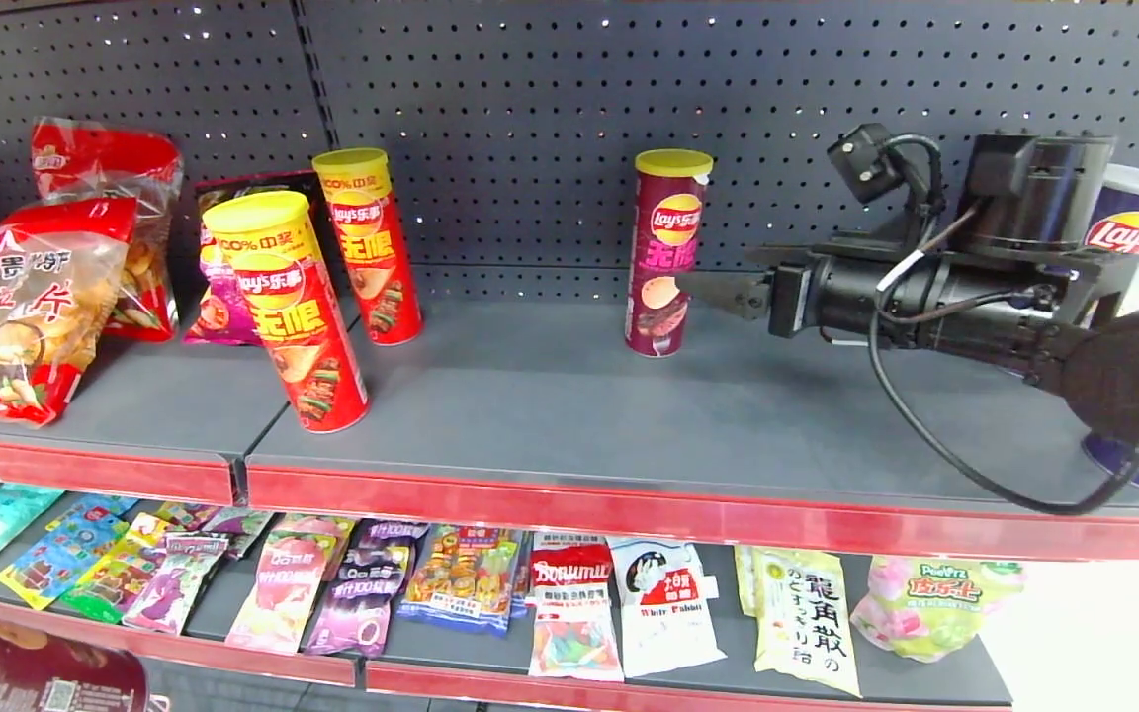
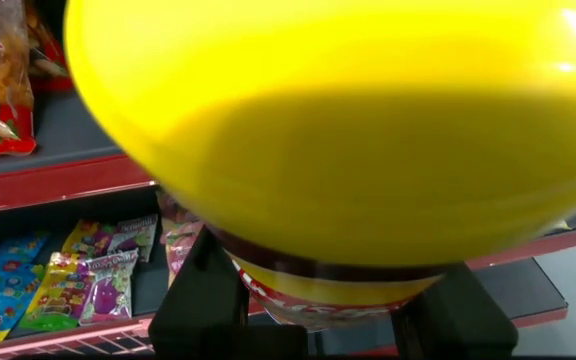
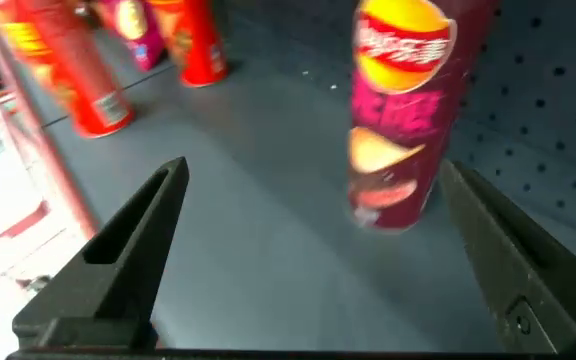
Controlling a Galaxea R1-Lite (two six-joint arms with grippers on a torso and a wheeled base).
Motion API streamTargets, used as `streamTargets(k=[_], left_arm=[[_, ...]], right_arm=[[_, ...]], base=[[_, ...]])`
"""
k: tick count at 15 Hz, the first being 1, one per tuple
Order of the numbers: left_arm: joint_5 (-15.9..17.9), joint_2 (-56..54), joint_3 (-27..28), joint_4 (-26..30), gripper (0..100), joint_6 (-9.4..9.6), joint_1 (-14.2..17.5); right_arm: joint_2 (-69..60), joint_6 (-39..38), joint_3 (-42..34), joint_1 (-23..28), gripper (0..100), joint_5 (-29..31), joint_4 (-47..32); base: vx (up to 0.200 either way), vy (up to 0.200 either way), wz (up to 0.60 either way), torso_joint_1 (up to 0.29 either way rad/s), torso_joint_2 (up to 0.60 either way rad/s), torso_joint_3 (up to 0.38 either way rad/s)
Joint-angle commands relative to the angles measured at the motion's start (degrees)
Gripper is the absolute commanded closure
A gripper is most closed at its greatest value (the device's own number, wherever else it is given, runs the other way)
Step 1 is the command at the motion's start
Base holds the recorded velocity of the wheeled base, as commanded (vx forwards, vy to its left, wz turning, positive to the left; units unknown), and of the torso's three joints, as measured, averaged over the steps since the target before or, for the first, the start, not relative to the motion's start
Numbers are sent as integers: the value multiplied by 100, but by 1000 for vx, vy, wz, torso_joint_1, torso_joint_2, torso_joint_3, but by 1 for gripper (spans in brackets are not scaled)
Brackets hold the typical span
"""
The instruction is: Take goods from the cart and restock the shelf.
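A purple chips can (image 1: 666, 252) with a yellow lid stands upright at the back of the grey shelf (image 1: 569, 415). My right gripper (image 1: 718, 289) sits just right of it at mid-height. It is open: in the right wrist view the two dark fingers (image 3: 128, 260) stand wide apart with the purple can (image 3: 398, 120) a little beyond their tips, untouched. My left gripper (image 2: 318, 315) is shut on a chips can with a dark purple body, whose big yellow lid (image 2: 348, 120) is close to the camera. It hangs in front of the shelves.
Two red cans (image 1: 288, 307) (image 1: 372, 242) and snack bags (image 1: 36, 307) fill the shelf's left part. A blue can (image 1: 1128, 222) stands behind my right arm. Bare shelf lies between the red and purple cans. Candy bags (image 1: 461, 583) cover the lower shelf.
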State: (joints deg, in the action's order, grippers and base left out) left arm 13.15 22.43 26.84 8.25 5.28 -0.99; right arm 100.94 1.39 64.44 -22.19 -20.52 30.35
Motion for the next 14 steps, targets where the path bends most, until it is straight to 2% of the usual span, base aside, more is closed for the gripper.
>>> streamTargets(k=[1, 9, 14], left_arm=[[-23, 33, 49, -8, 100, -1, 2], [-23, 42, 23, 1, 100, -1, 2], [-23, 42, -4, 1, 100, -1, 2]], right_arm=[[602, 2, 403, 144, 0, -23, 32], [1306, 2, 1449, 171, 0, -23, 23], [1560, 2, 1730, 162, 0, -40, 14]], base=[[0, 0, 0, 0, 0, 0], [0, 0, 0, 0, 0, 0], [0, 0, 0, 0, 0, 0]])
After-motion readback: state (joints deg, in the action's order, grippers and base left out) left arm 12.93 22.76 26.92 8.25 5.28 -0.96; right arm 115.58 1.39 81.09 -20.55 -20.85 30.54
